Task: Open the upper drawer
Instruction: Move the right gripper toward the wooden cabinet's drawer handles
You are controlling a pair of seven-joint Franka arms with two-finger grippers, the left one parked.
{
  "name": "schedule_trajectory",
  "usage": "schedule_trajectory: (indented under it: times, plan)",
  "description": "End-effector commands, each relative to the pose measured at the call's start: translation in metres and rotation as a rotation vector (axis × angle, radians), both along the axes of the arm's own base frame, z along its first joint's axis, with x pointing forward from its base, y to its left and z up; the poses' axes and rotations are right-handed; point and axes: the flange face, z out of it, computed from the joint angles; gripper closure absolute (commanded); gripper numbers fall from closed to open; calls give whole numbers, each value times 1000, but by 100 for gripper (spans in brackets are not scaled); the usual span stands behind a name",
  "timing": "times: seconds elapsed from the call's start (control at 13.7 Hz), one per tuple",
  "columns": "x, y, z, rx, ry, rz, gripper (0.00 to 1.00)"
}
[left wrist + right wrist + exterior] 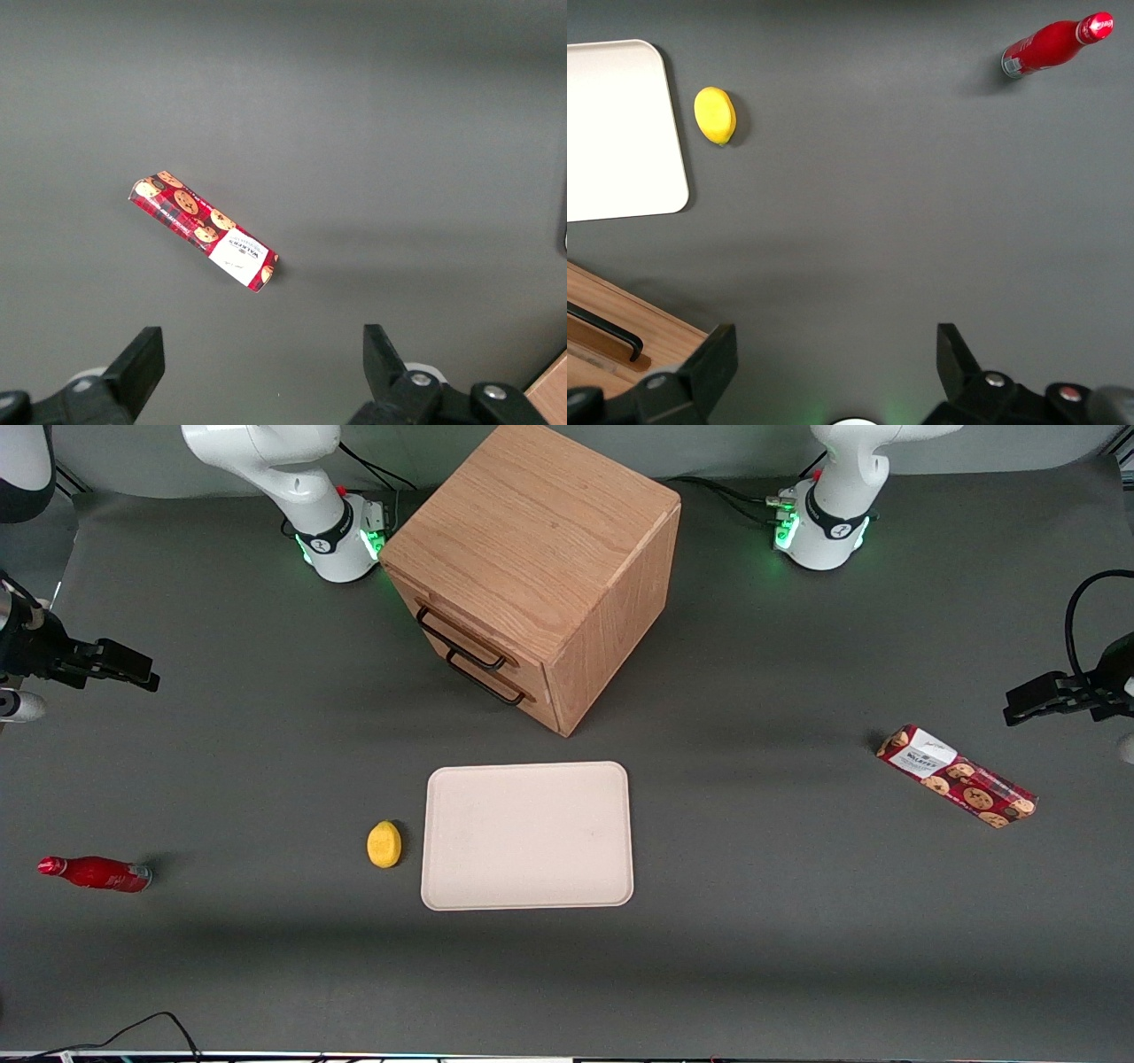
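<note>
The light-oak cabinet (540, 558) stands mid-table, its front turned toward the working arm's end. The upper drawer (440, 622) is shut, and its black bar handle (461, 640) sits just above the bottom drawer's matching handle (485, 680). My right gripper (142, 671) hovers above the table at the working arm's end, well apart from the cabinet. It is open and empty (837, 341). The right wrist view shows a cabinet corner (647, 332) with one black handle (602, 329) beside one finger (713, 363).
A beige tray (527, 837) lies nearer the front camera than the cabinet, with a yellow lemon (384, 843) beside it. A red bottle (96, 873) lies toward the working arm's end. A cookie box (957, 776) lies toward the parked arm's end.
</note>
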Motion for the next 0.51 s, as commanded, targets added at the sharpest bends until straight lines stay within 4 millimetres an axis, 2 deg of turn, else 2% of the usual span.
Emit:
schedule_trajectory:
  times: [0.0, 0.44]
  plan:
    - [2, -3, 4, -24, 2, -22, 0]
    - [2, -4, 4, -18, 3, -27, 0]
